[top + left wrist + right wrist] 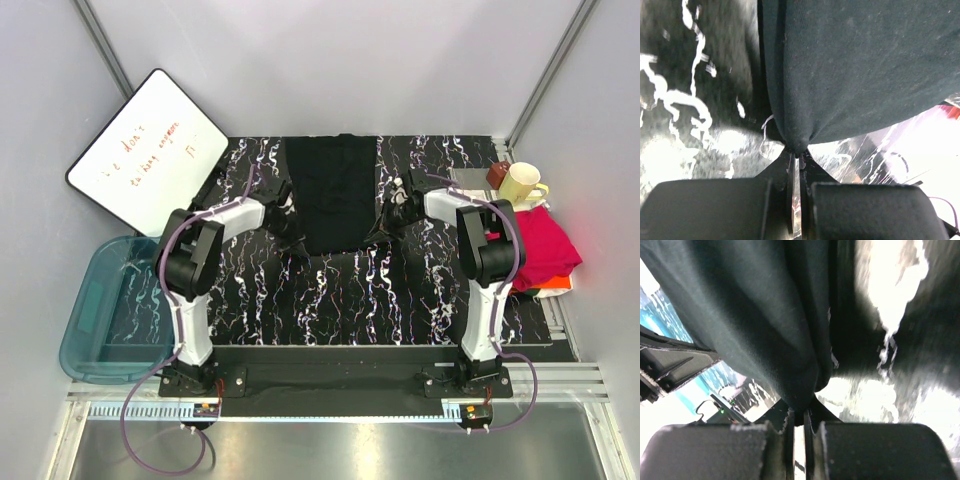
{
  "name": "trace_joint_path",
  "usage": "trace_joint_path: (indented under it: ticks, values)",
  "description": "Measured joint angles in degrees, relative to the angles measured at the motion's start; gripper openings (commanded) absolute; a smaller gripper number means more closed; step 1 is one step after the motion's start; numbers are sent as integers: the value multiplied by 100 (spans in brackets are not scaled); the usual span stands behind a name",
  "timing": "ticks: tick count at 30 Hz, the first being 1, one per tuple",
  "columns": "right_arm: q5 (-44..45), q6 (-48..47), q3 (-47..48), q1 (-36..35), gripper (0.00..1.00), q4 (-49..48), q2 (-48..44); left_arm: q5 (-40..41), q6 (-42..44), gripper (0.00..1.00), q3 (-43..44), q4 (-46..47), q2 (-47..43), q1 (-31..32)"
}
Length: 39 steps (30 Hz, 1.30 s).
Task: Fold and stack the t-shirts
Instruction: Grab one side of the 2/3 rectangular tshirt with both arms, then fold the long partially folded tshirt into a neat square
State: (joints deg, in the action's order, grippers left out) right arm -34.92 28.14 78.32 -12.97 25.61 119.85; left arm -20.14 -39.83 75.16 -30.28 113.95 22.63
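Two grippers, the left gripper [796,155] and right gripper [807,407], each pinch a near corner of the soft black cloth t-shirt [335,190] lying mid-table. Lift both corners together and evenly for a straight fold. Farther right, the bright pink cloth t-shirt [540,245] is partly hidden behind the right arm [488,250].

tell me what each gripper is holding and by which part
Both pinch the black t-shirt: the left gripper its near left corner, the right gripper its near right corner.
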Motion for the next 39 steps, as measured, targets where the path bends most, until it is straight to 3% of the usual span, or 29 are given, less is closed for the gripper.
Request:
trace_joint_path:
  ticks: [14, 18, 22, 29, 39]
  values:
    - [-28, -247, -1115, -404, 0, 472, -1652, -114, 258, 0, -1287, -422, -1895, 74]
    - [-26, -334, -1054, -426, 0, 800, -2271, -94, 385, 0, -1182, -767, -2623, 136]
    - [9, -450, -542, -426, 0, 1158, -2618, 52, 516, 0, -546, -1097, -2909, 142]
    - [385, -688, 664, -415, 0, 1375, -2448, 439, 817, 0, 1097, -1414, -2446, 131]
    - [1032, -1117, 2549, -356, 1, 1154, -400, 826, 1029, 0, 3171, -1414, -232, 22]
